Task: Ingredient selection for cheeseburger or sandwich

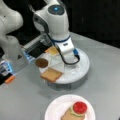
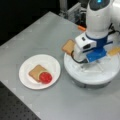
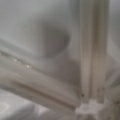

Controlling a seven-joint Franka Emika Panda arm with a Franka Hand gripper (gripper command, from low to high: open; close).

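The arm's claw (image 1: 65, 58) hangs over the round tray (image 1: 82, 68), grip hidden; the sandwich (image 2: 40, 74) waits for bread (image 1: 51, 74).

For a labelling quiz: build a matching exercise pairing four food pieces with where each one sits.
Things:
1. tomato
2. patty
3. cheese
4. loose bread

Places:
A. turntable rim, a front view's left, between cheese and bread
B. on the lettuce, on the plate
C. turntable edge nearest the plate
D. turntable's far side, beside the arm

Pairs: 1-B, 2-A, 3-D, 4-C
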